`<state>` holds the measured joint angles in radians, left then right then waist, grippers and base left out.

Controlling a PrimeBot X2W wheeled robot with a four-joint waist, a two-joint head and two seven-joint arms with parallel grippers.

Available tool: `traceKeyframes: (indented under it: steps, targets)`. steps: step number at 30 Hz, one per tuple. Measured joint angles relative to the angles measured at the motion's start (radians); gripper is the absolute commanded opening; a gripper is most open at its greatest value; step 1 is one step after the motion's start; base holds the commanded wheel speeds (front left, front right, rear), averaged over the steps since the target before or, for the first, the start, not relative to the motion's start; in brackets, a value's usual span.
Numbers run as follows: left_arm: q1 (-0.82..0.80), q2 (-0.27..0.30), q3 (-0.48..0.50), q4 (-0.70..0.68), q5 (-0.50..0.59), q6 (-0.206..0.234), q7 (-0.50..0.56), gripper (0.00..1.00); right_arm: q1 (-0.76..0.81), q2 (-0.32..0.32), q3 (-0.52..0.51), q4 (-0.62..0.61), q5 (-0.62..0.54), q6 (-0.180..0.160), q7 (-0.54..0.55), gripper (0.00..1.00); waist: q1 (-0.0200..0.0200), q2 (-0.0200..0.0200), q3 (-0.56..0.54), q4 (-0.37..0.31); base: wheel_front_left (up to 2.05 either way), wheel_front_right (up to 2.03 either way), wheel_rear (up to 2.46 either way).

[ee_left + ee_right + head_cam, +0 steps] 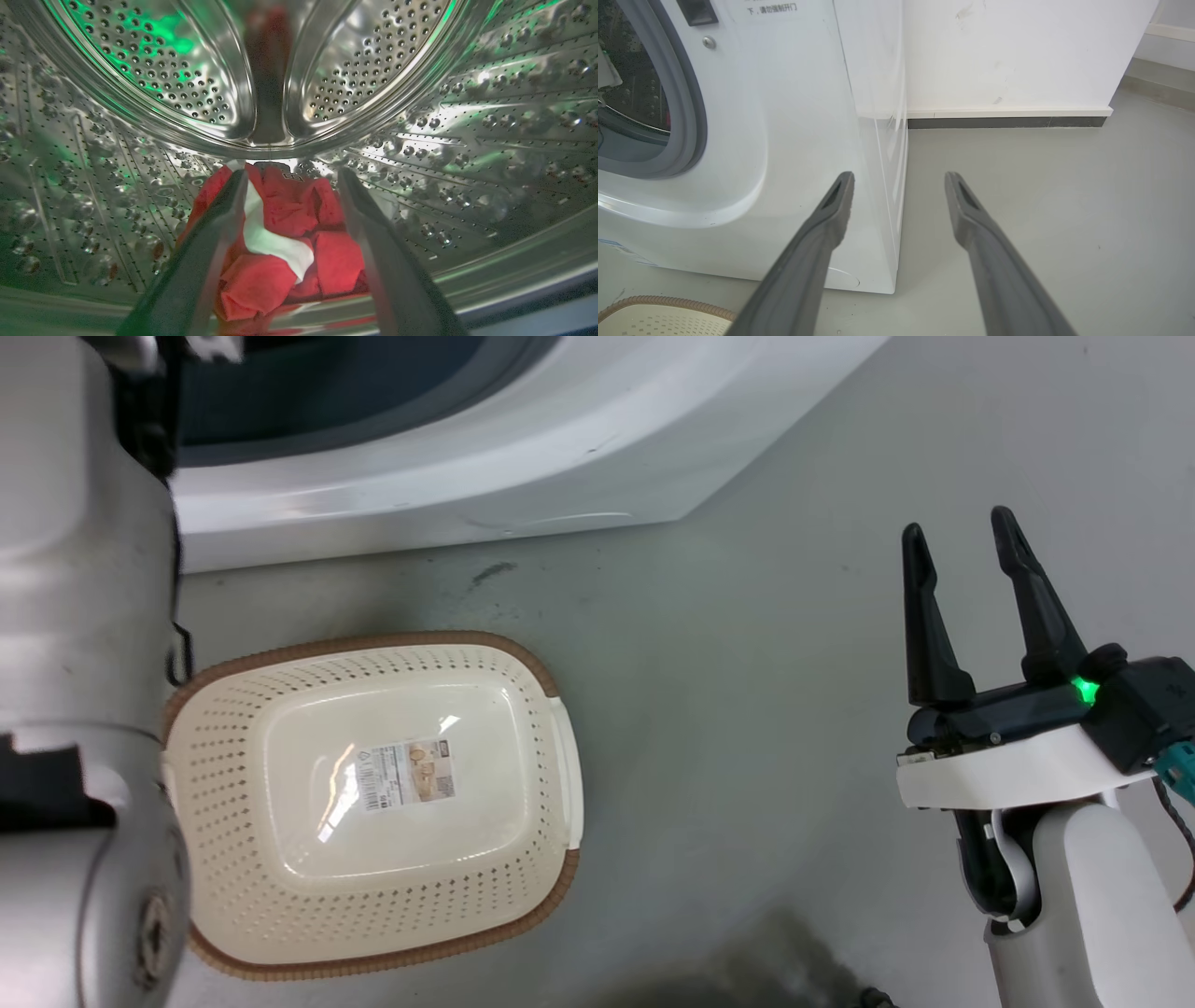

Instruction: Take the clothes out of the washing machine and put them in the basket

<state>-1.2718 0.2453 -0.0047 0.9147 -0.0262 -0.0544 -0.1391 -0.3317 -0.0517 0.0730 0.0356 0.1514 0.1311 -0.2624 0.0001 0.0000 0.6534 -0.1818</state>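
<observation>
Red clothes (289,242) with a white band lie bunched at the bottom of the washing machine's perforated steel drum (467,140). My left gripper (292,179) is inside the drum, open, its two fingers on either side of the pile and just short of it. In the head view the left arm's pale forearm (84,616) reaches up into the washing machine (467,467). The cream basket (373,803) with a brown rim sits on the floor in front, with nothing in it. My right gripper (962,537) hangs open over bare floor to the right, holding nothing.
The washing machine's white front and grey gasket (691,116) stand left in the right wrist view, a white wall with dark skirting (1008,122) behind. Grey floor (747,709) spreads between basket and right arm. A corner of the basket (658,315) shows at bottom left.
</observation>
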Motion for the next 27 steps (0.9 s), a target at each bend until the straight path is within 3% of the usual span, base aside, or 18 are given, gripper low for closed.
traceKeyframes:
  steps: [13, 27]
  targets:
    - [-0.23, 0.118, -0.05, 0.164, 0.046, -0.004, 0.295, 1.0, -0.041, 0.0, 0.061, 0.001, 0.062, 0.0, 0.0, 1.0, 0.0, 0.0, 0.099, -0.086, 0.0, 0.0, 0.0]
    - [-0.308, 0.202, -0.086, 0.217, 0.069, 0.012, 0.583, 1.0, -0.059, 0.0, 0.104, 0.004, 0.117, 0.0, 0.0, 1.0, -0.0001, 0.0, 0.158, -0.166, 0.0, 0.0, 0.0]
